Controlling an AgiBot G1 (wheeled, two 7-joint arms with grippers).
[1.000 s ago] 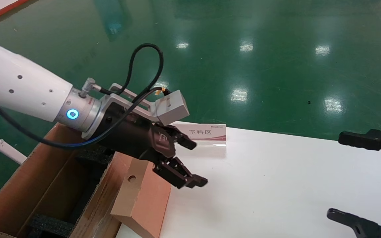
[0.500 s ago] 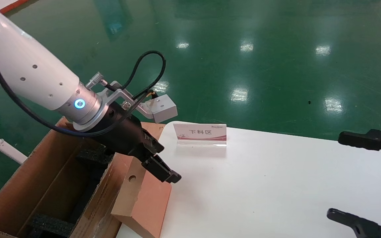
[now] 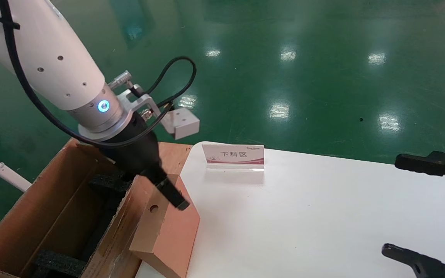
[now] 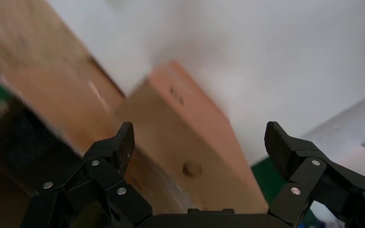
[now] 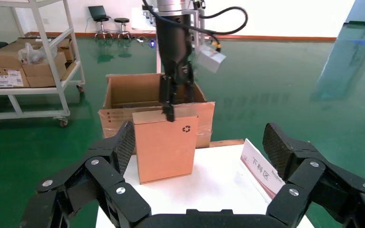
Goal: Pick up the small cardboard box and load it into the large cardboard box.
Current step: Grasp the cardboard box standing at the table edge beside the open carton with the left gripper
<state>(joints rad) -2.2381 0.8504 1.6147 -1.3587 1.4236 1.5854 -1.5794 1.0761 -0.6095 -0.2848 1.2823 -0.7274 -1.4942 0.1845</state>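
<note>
Left tool [image 4: 199, 137]: jaws spread, over small cardboard box [image 3: 168, 235], lower left, beside large cardboard box [image 3: 52, 216]. Right tool [image 5: 197, 145]: open, parked right edge.

head: high, looks down | wrists: low, near | shared: small cardboard box [image 3: 166, 231]

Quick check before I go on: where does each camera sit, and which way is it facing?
Head: high on the body, looking down at the white table; left arm over the flat brown small carton, right pincer at the edge.
Left wrist: behind the open left pincer, looking down onto that carton.
Right wrist: behind the open right pincer, facing across the table toward the big flapped brown carton.
All three show the small carton.
</note>
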